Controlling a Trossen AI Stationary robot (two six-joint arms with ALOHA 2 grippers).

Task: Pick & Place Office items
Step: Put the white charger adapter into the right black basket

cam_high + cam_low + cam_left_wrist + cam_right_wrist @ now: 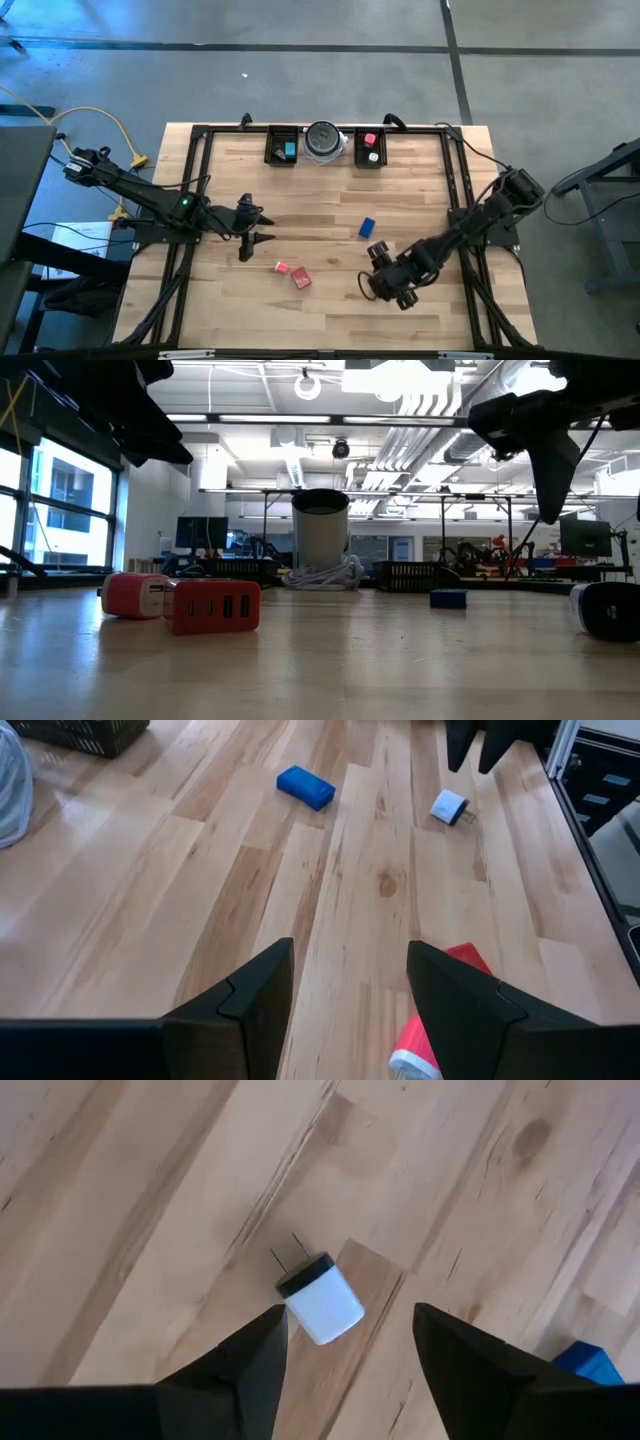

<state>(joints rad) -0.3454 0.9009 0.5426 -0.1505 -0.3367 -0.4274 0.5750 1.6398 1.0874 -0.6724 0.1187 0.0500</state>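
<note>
A white charger with a black pronged face (pixel 320 1300) lies on its side on the wood table, just ahead of my right gripper (pixel 345 1370), which hangs open above it, pointing down, at the table's near right (pixel 385 268). The left wrist view also shows this charger (pixel 449 807). A blue block (pixel 367 228) lies a little farther back. Two red pieces (pixel 292 273) lie near the table's middle front. My left gripper (pixel 255 228) hovers open at the left, aimed across the table, touching nothing, with the red pieces (pixel 440 1020) partly behind one finger.
Two black trays (pixel 283 147) (pixel 370 147) flank a tall round grey-white canister (pixel 323 142) at the far edge. The left tray holds a teal piece, the right one a red and a white piece. A black frame (pixel 455 190) runs around the tabletop.
</note>
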